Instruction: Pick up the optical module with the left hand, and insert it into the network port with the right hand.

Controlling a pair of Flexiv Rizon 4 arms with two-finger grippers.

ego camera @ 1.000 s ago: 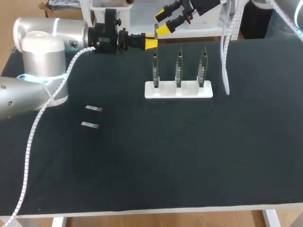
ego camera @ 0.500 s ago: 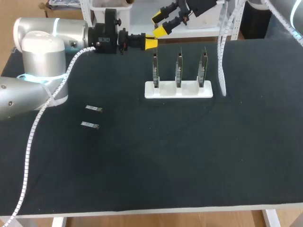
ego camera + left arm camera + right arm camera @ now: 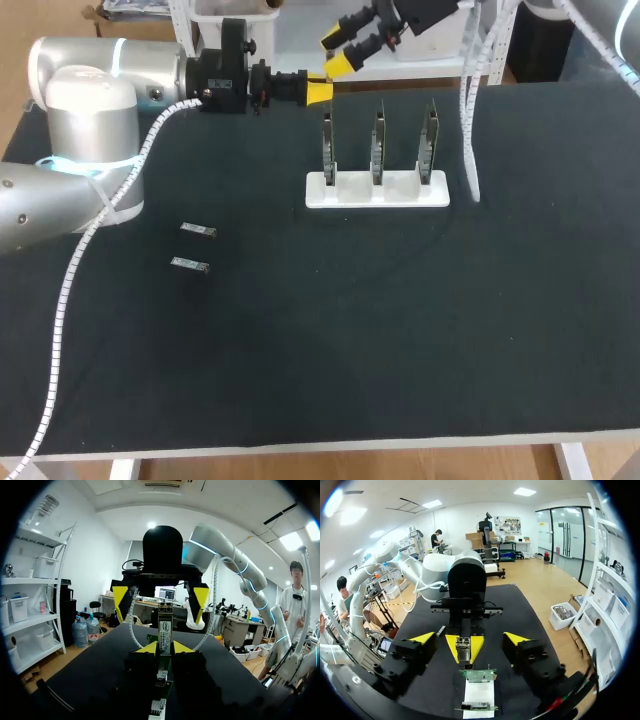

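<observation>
The left pincer (image 3: 165, 648) is clamped on the optical module (image 3: 165, 627): its two yellow tips press on the module from both sides, with only the width of the module between them. The module stands out beyond the tips, in the direction of the other arm. In the head view this pincer lies level above the far edge of the black table (image 3: 400, 330), near the first of three boards (image 3: 378, 140) that stand upright in a white holder (image 3: 377, 192). The right pincer (image 3: 469, 638) is directly opposite to it, a little higher and further back, and it faces the left one. Its fingers are wide apart and hold nothing. In its own wrist view the module and the left tips appear in the middle of the gap, ahead of the fingers, and neither finger touches them. The holder with the boards is under both pincers and apart from them. Two other modules (image 3: 198, 230) lie flat on the table on the left side, near to each other and well apart from the holder.
</observation>
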